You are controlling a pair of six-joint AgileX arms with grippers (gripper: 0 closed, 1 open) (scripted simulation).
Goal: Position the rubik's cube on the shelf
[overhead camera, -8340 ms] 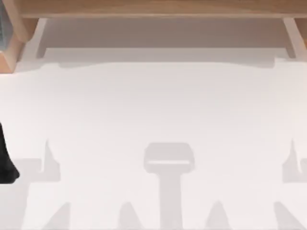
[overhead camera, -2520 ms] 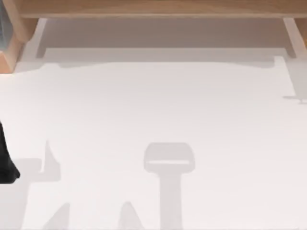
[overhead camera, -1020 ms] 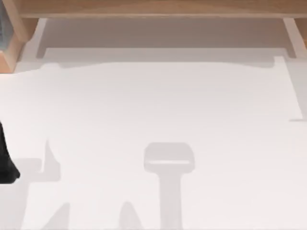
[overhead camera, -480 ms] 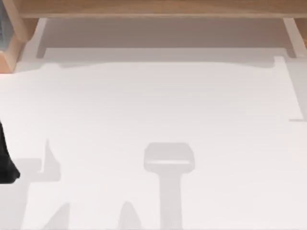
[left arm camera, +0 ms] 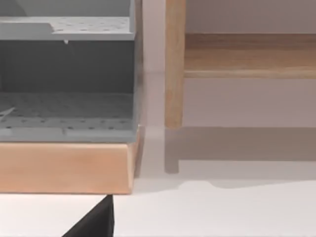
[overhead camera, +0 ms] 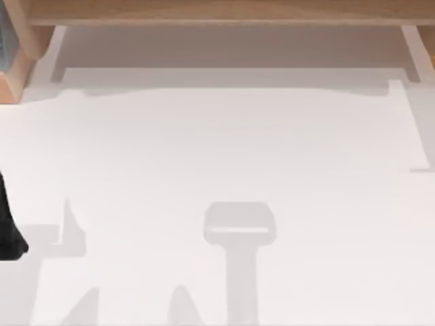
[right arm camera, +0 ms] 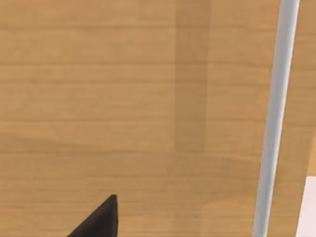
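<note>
White bench (overhead camera: pixel 217 156) takes up most of the top view, with the shelf (overhead camera: pixel 217 12) running along its far edge on wooden side supports (overhead camera: pixel 416 51). Left arm (overhead camera: pixel 8 227) is parked at the bench's left edge. Left wrist view: one shelf support, plus a grey perforated rack (left arm camera: pixel 66 79) on a wooden base (left arm camera: pixel 64 168). Right wrist view looks straight onto wood grain, a dark end effector tip (right arm camera: pixel 96 222) at the edge. Can't tell either end effector's state. Rubik's cube position: can't tell.
</note>
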